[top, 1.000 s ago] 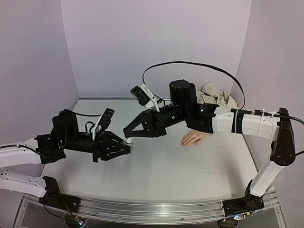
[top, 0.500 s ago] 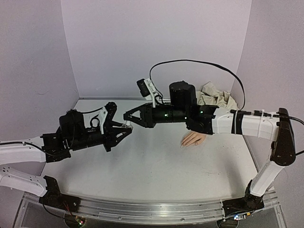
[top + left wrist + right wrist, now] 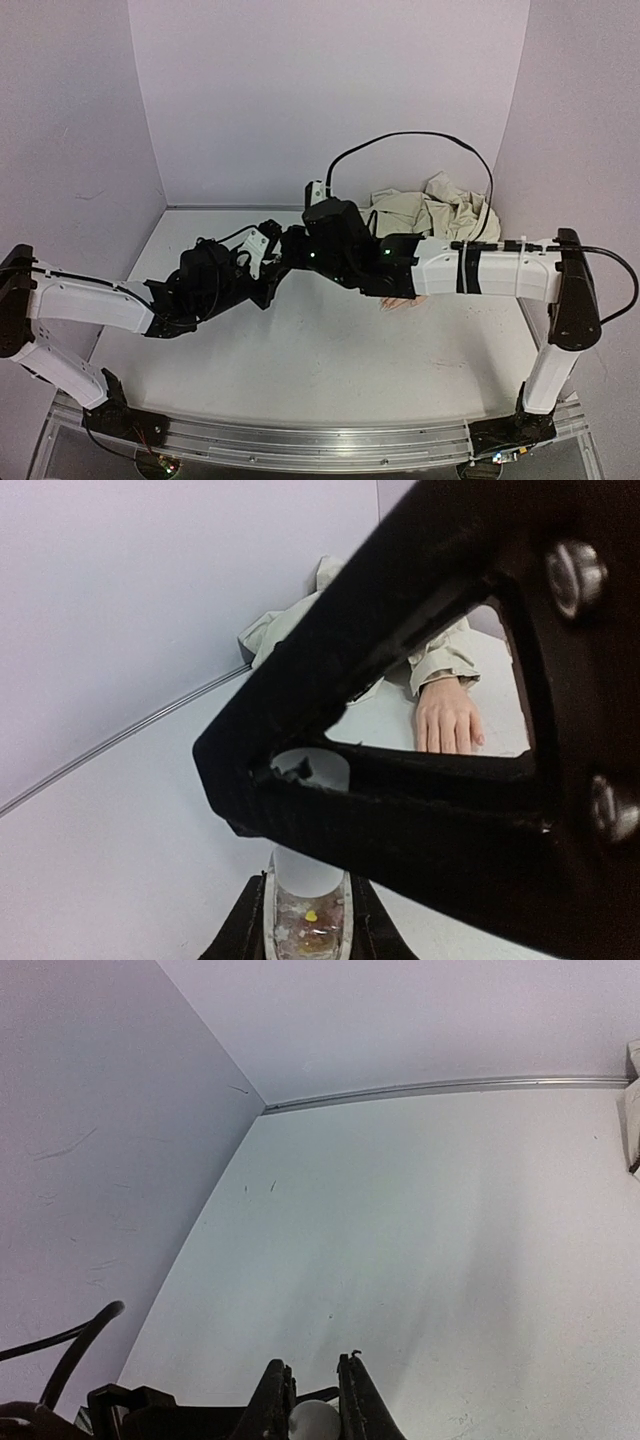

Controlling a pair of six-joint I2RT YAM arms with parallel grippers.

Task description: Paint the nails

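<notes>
Left wrist view: the left jaws were clamped on the bottle (image 3: 306,902), the right jaws on its top (image 3: 315,1422); the hand (image 3: 448,717) lay beyond them, on the bench (image 3: 120,880).

This is a robotics lab test cell. A bare white desk (image 3: 330,370) is boxed in by plain pale lilac walls (image 3: 320,90) at 9, 12 and 3 o'clock. At 6 o'clock an aluminium rail (image 3: 300,442) carries the bolted bases of the left arm (image 3: 90,300) and the right arm (image 3: 500,272), both black-and-white machines. A loose black cable (image 3: 410,135) loops above them. Toward 2 o'clock lies a mannequin hand (image 3: 447,718) in a crumpled beige sleeve (image 3: 430,210), a dummy limb.
</notes>
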